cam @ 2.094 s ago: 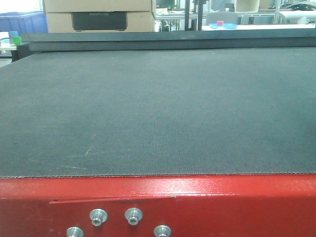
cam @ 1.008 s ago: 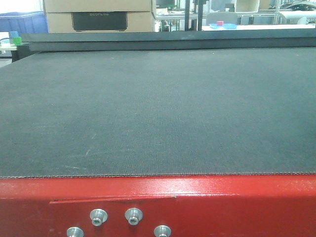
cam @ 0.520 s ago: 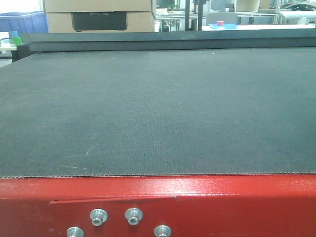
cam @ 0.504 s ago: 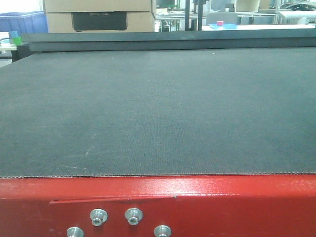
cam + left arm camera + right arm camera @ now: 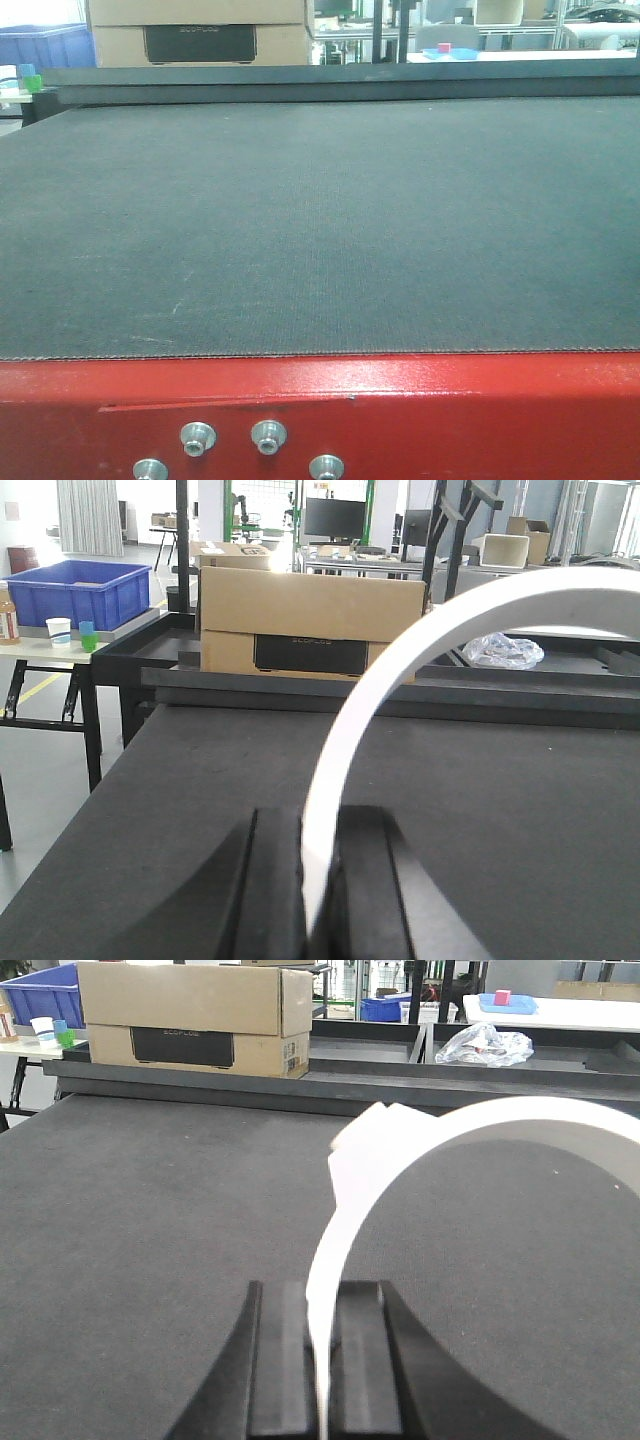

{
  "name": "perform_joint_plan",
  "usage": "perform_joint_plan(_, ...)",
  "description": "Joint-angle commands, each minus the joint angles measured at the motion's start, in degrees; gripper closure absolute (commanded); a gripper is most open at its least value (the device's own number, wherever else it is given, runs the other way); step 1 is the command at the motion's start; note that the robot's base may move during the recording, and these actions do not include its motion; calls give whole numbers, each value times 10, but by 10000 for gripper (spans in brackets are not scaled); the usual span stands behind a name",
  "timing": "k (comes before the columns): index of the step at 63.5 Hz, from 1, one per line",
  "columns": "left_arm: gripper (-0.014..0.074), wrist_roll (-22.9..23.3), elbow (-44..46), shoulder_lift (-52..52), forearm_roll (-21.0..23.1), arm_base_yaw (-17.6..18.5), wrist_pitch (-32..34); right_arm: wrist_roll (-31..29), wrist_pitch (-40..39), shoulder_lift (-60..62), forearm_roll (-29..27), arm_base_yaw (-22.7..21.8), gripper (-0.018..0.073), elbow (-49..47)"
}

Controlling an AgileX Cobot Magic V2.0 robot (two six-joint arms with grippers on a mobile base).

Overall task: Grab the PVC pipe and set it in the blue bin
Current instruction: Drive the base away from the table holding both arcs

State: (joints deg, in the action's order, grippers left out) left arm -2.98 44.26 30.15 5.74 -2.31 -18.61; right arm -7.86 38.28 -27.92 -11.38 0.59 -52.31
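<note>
A box point(image 5: 310, 605) stands behind the table point(image 5: 500, 800), bin point(image 5: 80, 590) farther left.

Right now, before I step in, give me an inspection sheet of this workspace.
Surface: dark mat, nothing lying on it; red front edge with bolts.
Job's things: blue bin on a side table off the far left; no pipe on the mat.
Clutter: cardboard box beyond the far edge; plastic bag to the right of it.
Grippers: left gripper and right gripper each shut on a white curved strip; cannot tell if that is pipe.
Cables: nothing seen.
Surroundings: workshop tables, monitor, cups by the bin.
</note>
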Motion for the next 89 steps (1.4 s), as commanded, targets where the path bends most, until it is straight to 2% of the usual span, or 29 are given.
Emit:
perform_joint_plan(1,707,0,0,-3,1,3,12,0,-14,2,2,0,728,-3)
perform_joint_plan(89,707,0,0,-3,1,3,12,0,-14,2,2,0,728,-3)
